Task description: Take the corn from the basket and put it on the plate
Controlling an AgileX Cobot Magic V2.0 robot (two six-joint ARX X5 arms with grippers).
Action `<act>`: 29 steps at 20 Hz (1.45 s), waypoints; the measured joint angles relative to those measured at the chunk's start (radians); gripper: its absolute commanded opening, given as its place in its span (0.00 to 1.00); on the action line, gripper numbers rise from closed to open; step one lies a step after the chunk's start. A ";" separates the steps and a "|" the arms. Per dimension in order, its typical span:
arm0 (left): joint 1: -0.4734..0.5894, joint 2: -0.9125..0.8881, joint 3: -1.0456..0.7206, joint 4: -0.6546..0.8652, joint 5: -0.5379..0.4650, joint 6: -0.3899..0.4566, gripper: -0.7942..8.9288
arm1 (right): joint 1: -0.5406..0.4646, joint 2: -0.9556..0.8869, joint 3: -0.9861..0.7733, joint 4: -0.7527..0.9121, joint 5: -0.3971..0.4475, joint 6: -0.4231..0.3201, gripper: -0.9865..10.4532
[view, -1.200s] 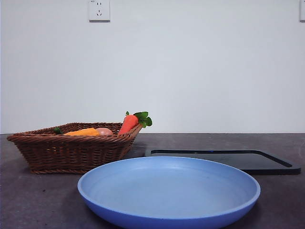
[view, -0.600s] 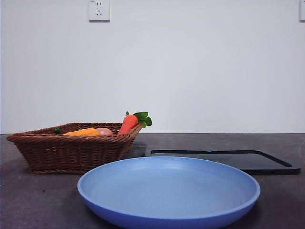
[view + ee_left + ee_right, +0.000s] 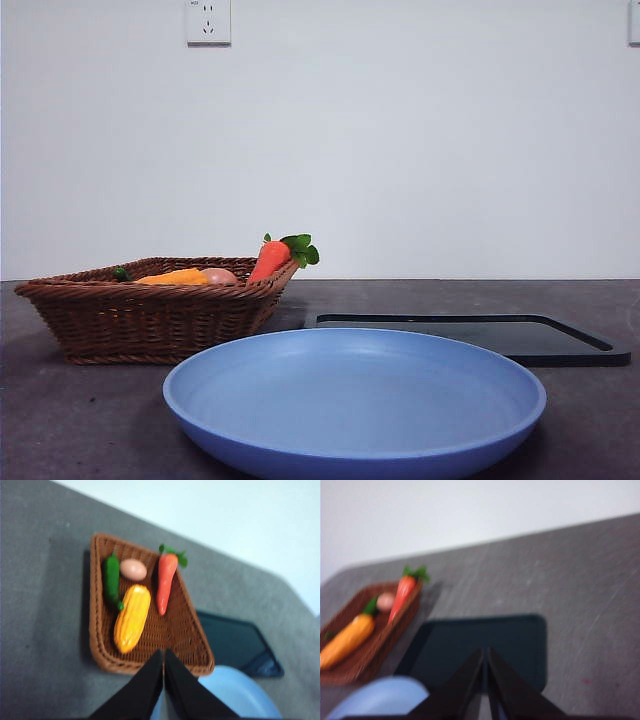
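1. Nothing of the task looks done yet: the plate, nearest in the front view, lies bare, and the corn is in the basket, so the whole pick and carry remain.
2. The left gripper hangs short of the basket, jaws pressed together and empty; the right gripper, likewise closed on nothing, waits short of the black tray.
3. Farther left, the basket holds the corn, a carrot to its right, a peach-coloured egg and what seems a green pepper, blurred here.
4. The tray at far right carries nothing
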State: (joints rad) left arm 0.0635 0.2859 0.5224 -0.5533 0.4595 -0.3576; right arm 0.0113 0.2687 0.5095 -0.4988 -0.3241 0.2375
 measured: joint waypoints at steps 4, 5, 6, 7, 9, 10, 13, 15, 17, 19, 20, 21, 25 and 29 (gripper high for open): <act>0.000 0.094 0.087 -0.117 0.014 0.105 0.09 | 0.000 0.109 0.087 -0.133 -0.072 -0.099 0.09; 0.000 0.114 0.106 -0.148 0.015 0.131 0.09 | 0.000 0.130 0.104 -0.160 -0.081 -0.115 0.09; -0.001 0.138 0.128 -0.183 0.016 0.163 0.09 | 0.000 0.165 0.134 -0.203 -0.097 -0.145 0.09; -0.003 0.156 0.142 -0.204 0.017 0.187 0.09 | 0.000 0.183 0.150 -0.227 -0.103 -0.160 0.09; -0.016 0.188 0.166 -0.246 0.019 0.228 0.09 | 0.003 0.230 0.193 -0.289 -0.123 -0.196 0.09; -0.025 0.204 0.177 -0.268 0.020 0.247 0.09 | 0.010 0.253 0.216 -0.319 -0.128 -0.214 0.09; -0.060 0.246 0.195 -0.319 0.034 0.306 0.09 | 0.042 0.329 0.287 -0.417 -0.130 -0.267 0.09; -0.084 0.267 0.195 -0.355 0.035 0.340 0.09 | 0.068 0.367 0.311 -0.445 -0.133 -0.286 0.09; -0.096 0.277 0.196 -0.358 0.035 0.352 0.09 | 0.088 0.386 0.312 -0.449 -0.133 -0.293 0.09; -0.097 0.277 0.195 -0.355 0.035 0.359 0.13 | 0.097 0.397 0.312 -0.451 -0.134 -0.294 0.10; -0.097 0.277 0.195 -0.355 0.035 0.360 0.19 | 0.098 0.400 0.312 -0.451 -0.133 -0.293 0.14; -0.097 0.277 0.195 -0.354 0.035 0.359 0.28 | 0.098 0.402 0.312 -0.451 -0.134 -0.293 0.19; -0.097 0.277 0.195 -0.341 0.035 0.359 0.49 | 0.098 0.404 0.312 -0.444 -0.134 -0.285 0.32; -0.097 0.277 0.195 -0.330 0.035 0.358 0.48 | 0.103 0.449 0.313 -0.419 -0.154 -0.255 0.32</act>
State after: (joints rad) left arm -0.0338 0.5629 0.7177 -0.8837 0.4942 0.0006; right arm 0.1146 0.7181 0.8223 -0.9180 -0.4786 -0.0177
